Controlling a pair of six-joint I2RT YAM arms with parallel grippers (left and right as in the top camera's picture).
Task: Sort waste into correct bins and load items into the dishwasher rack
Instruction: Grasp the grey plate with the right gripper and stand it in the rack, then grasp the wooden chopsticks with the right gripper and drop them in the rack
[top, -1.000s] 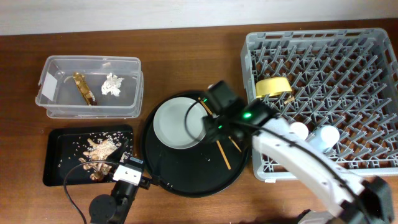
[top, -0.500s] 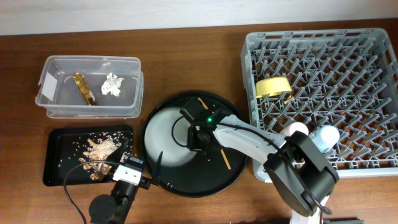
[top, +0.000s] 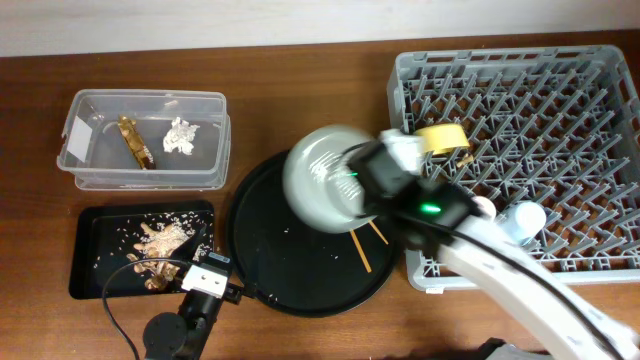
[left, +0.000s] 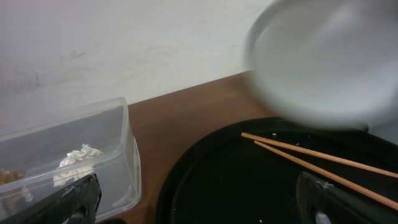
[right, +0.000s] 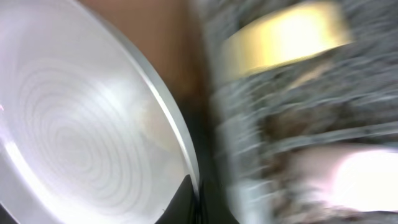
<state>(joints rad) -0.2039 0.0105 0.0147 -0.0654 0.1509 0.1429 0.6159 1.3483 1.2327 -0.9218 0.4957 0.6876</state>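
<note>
The right gripper (top: 358, 185), seemingly clamped on the rim amid blur, is holding the grey round plate (top: 315, 170) above the large round black tray (top: 285, 275). Pinched by one edge, the plate is risking slipping free or clipping the square grey plastic rack (top: 398, 110).

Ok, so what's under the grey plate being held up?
Two wooden chopsticks lie on the round black tray beneath the grey plate, held up by the right gripper. From overhead the plate covers their upper ends and that part of the tray.
</note>
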